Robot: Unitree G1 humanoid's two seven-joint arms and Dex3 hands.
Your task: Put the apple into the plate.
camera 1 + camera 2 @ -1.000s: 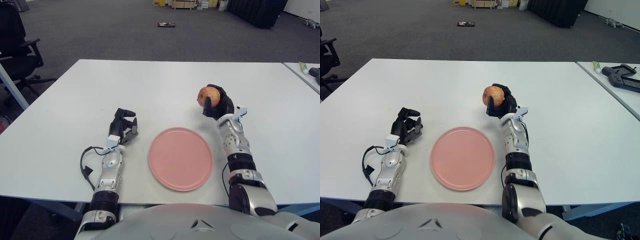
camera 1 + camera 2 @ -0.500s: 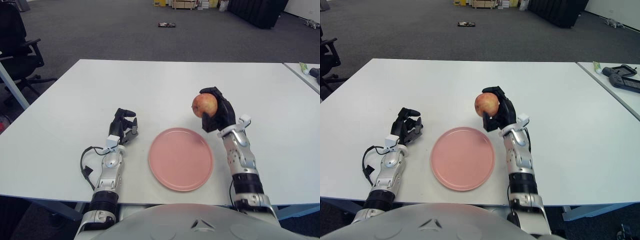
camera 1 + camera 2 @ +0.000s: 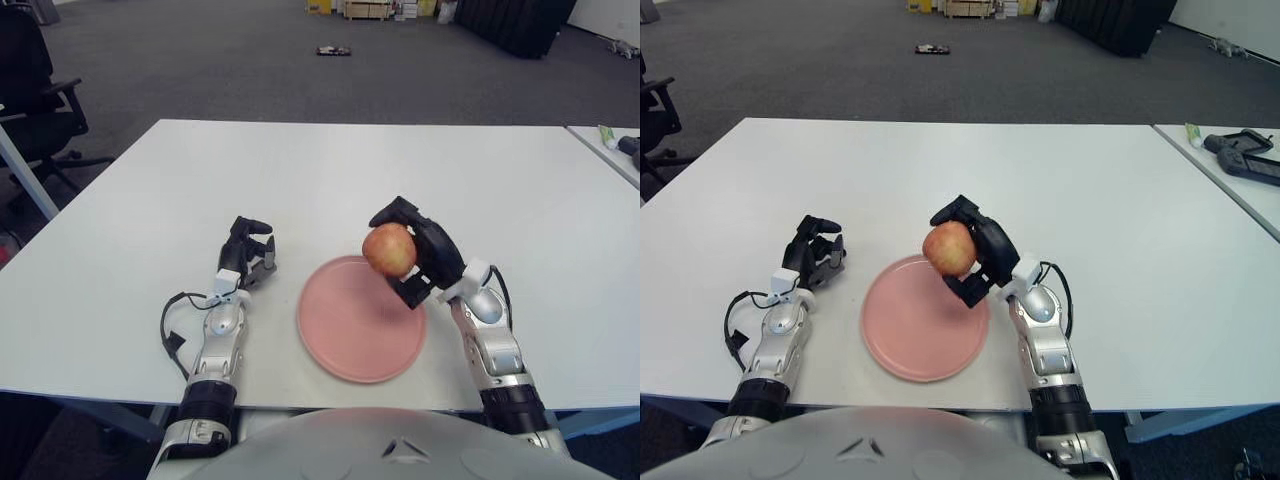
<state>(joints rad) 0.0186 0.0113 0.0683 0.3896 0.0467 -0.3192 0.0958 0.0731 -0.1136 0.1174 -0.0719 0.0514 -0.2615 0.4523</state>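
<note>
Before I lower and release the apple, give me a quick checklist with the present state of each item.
1. Apple gripped by the right hand: ok, fingers wrap it.
2. Apple over the pink plate: ok, it shows above the plate's far right rim; more inward would be safer.
3. Apple clear of the plate: ok, it looks held in the air.
4. Plate surface free of other things: ok.
5. Left hand out of the way: ok, it shows left of the plate, idle on the table.
6. Exact height above the plate: cannot tell.
</note>
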